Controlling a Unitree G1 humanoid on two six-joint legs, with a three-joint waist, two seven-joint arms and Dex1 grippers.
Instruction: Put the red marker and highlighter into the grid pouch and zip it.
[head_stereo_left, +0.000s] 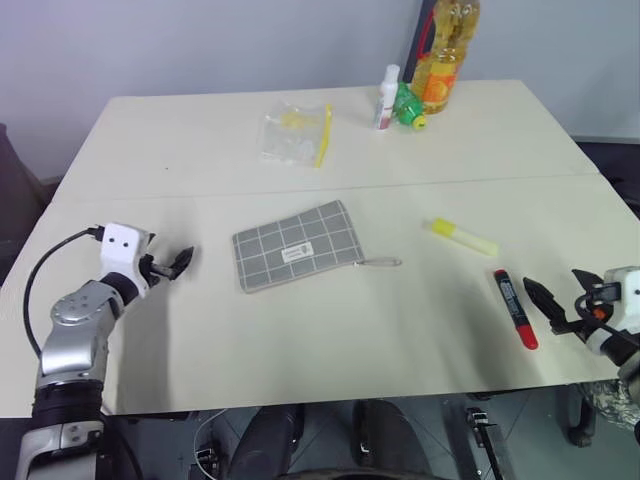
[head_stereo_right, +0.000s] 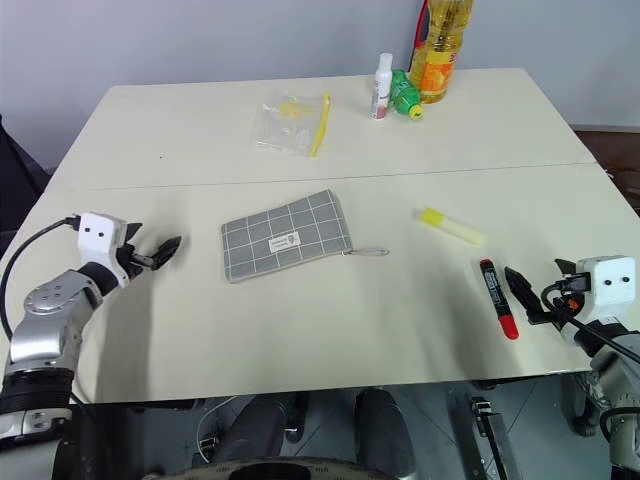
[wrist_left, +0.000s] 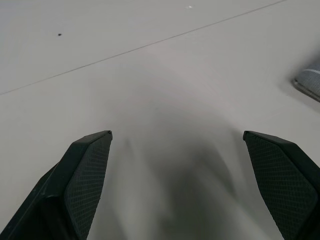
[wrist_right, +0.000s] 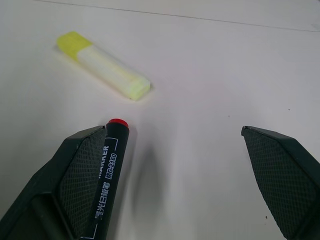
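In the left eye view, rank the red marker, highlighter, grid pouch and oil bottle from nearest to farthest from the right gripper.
1. red marker, just beside the right gripper.
2. highlighter, farther up the table.
3. grid pouch, mid-table.
4. oil bottle, far edge.

Your left gripper (head_stereo_left: 180, 262) sits low at about 9 o'clock, arm bent, fingers spread wide and aimed roughly toward 3 o'clock. Your right gripper (head_stereo_right: 520, 293) is down at 4 o'clock, also wide open, tilted slightly down, pointing toward 10 o'clock.
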